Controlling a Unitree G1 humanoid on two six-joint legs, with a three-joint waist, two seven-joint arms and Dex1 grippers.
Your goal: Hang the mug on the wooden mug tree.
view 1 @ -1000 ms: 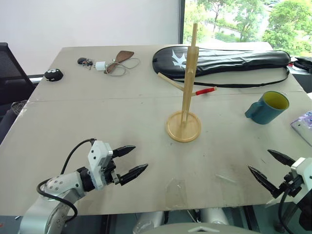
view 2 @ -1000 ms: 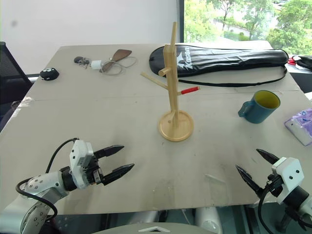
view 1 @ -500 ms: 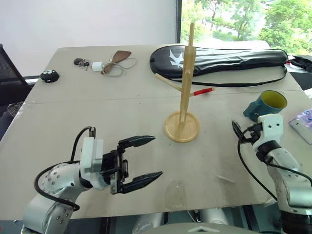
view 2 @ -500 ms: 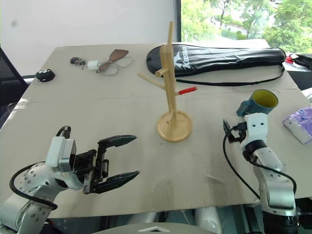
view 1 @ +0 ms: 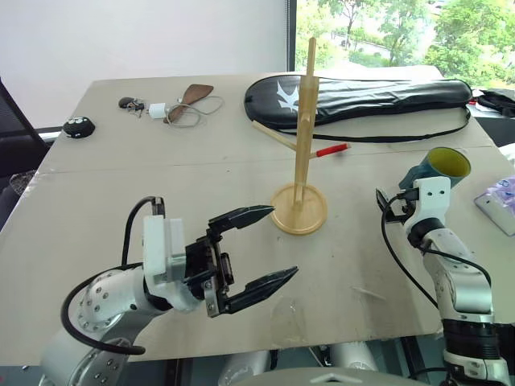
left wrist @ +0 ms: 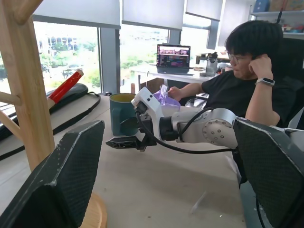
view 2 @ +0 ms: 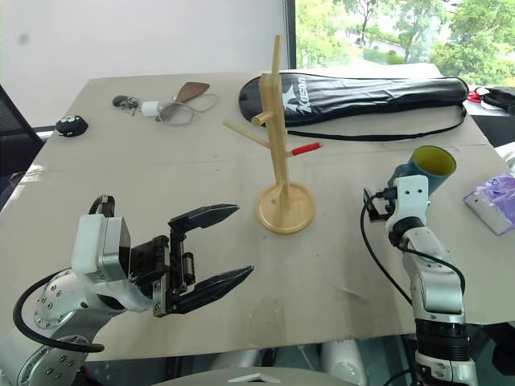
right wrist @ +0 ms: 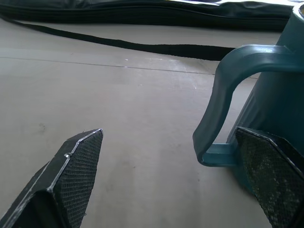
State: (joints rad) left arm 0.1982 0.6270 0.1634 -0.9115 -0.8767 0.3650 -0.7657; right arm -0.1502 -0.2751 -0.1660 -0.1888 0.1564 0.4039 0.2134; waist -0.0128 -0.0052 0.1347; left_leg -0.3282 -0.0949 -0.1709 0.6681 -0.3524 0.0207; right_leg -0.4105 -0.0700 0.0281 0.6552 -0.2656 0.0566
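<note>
The teal mug (view 1: 442, 166) with a yellow inside stands upright at the table's right side, its handle (right wrist: 222, 95) turned toward my right gripper (right wrist: 168, 130). That gripper is open and level just short of the mug, with the handle ahead of the gap between its fingers and nothing held. The left wrist view shows the same gripper (left wrist: 124, 134) beside the mug (left wrist: 121, 112). The wooden mug tree (view 1: 302, 137) stands mid-table on its round base (view 1: 299, 215), with a red-tipped peg (view 1: 333, 149). My left gripper (view 1: 280, 243) hovers wide open and empty, pointing right, in front of the tree.
A long black racket bag (view 1: 362, 95) lies across the far side behind the tree. Keys and a charger (view 1: 165, 107) and a small black object (view 1: 78, 126) lie far left. A purple packet (view 1: 503, 201) sits at the right edge. A person (left wrist: 247, 85) sits beyond the table's right side.
My right gripper moved forward from the table's front edge up to the mug. My left gripper rose and swung right, toward the tree's base. Both stayed open.
</note>
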